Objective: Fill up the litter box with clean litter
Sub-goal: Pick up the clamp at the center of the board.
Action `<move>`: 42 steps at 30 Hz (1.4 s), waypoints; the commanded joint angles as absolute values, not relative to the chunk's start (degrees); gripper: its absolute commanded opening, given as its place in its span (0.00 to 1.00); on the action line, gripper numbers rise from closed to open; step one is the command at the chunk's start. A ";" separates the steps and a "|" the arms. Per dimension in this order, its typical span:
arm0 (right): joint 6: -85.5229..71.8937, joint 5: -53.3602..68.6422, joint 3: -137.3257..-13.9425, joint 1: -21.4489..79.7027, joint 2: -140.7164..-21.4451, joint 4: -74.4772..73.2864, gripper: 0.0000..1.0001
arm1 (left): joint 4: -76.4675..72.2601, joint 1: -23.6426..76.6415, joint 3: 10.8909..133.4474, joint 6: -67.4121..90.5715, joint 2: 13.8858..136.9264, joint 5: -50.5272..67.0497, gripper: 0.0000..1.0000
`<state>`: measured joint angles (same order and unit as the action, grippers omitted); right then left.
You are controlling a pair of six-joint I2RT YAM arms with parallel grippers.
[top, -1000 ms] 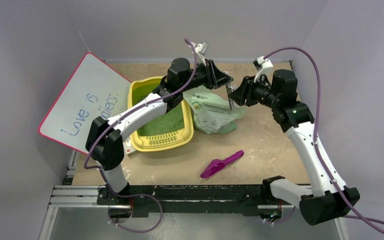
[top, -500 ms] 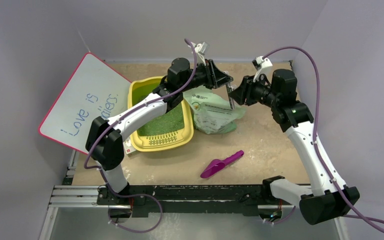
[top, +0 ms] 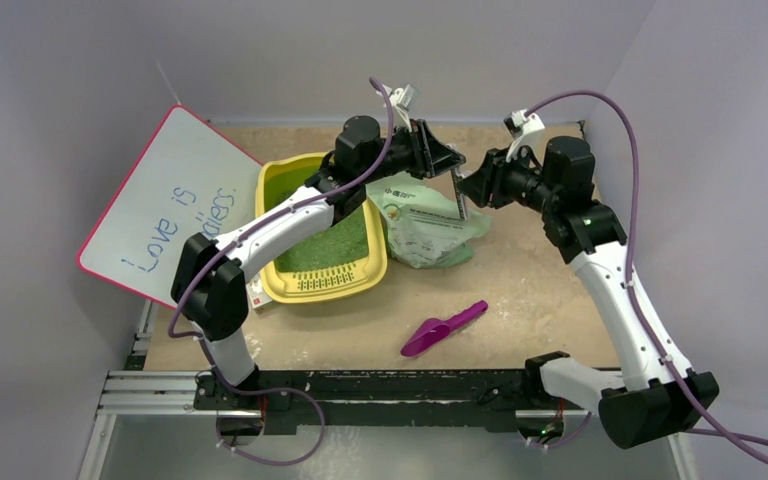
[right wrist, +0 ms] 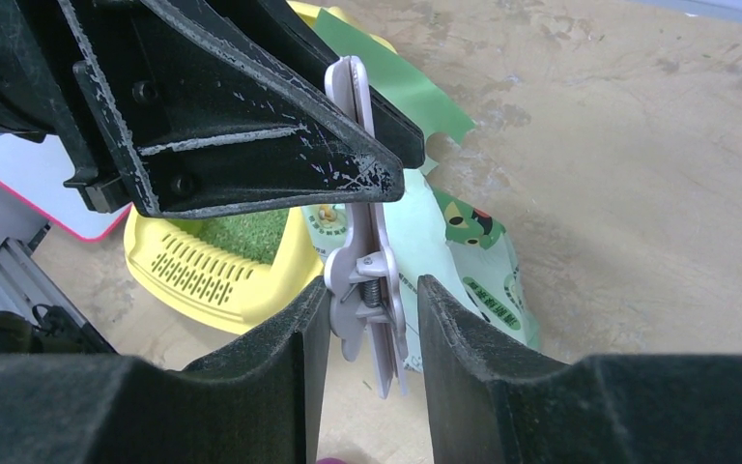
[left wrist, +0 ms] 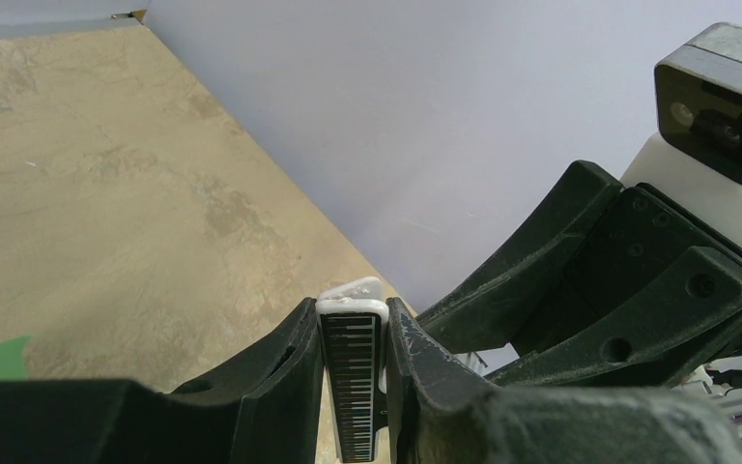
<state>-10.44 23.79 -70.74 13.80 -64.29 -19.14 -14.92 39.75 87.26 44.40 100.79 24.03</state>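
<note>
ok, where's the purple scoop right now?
Top view, centre: scoop on the table, right of the litter box, on the near side of the bag.

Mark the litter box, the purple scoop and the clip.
litter box (top: pixel 322 288), top external view, slotted grate strip.
purple scoop (top: pixel 444 327), top external view, where handle meets bowl.
clip (right wrist: pixel 373 290), right wrist view, spring hinge.

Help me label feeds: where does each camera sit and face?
Top external: above and behind the bases, looking down; left arm and right arm show.
Left wrist: on the left gripper, facing table and wall; fingers pinch a bag clip.
Right wrist: on the right gripper, facing the litter box; fingers flank the clip.
Shared by both wrist views: the clip.
</note>
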 commanded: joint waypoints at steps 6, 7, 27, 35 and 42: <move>-8.96 24.79 -72.78 13.74 -64.60 -17.42 0.37 | -18.30 39.44 88.95 46.21 100.49 25.30 0.00; -8.88 24.71 -72.69 13.73 -64.62 -17.40 0.37 | -18.48 39.42 89.07 46.35 100.58 25.42 0.00; -7.34 20.50 -73.39 13.80 -64.25 -18.76 0.08 | -18.75 39.31 88.04 45.06 99.95 25.22 0.37; -7.42 15.85 -73.72 13.81 -64.26 -20.19 0.02 | -18.97 37.17 84.77 41.57 96.62 24.92 0.72; -4.45 13.55 -75.27 13.79 -63.85 -23.87 0.00 | -10.89 34.98 77.65 17.52 89.96 32.48 0.81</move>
